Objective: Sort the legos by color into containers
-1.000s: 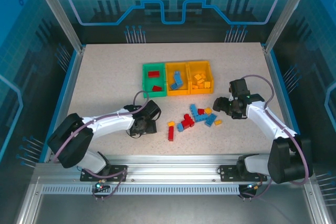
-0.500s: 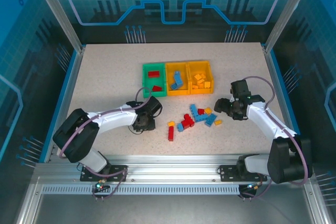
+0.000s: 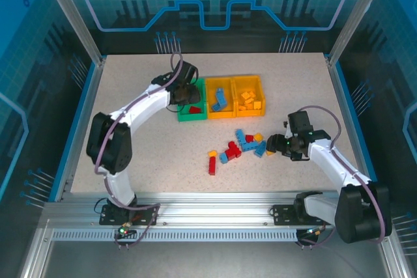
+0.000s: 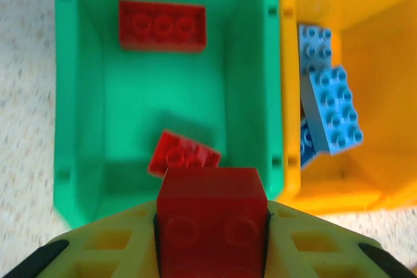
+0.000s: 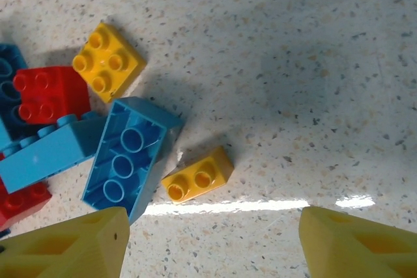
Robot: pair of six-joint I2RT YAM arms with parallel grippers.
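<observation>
Speckled white table (image 3: 130,109), seen from above: the left gripper (image 3: 185,89) hangs over the green bin (image 3: 192,118) at the end of three joined containers (image 3: 221,115), while loose legos (image 3: 242,144) lie mid-table just beside the right gripper (image 3: 279,143). From the left wrist, the jaws pinch a red brick (image 4: 210,216) above two red ones in that bin. From the right wrist, the jaws stand spread, with a small yellow brick (image 5: 197,176) on the table just ahead. Light, rigid and smooth, it likely wants gripping across its flat side walls.
</observation>
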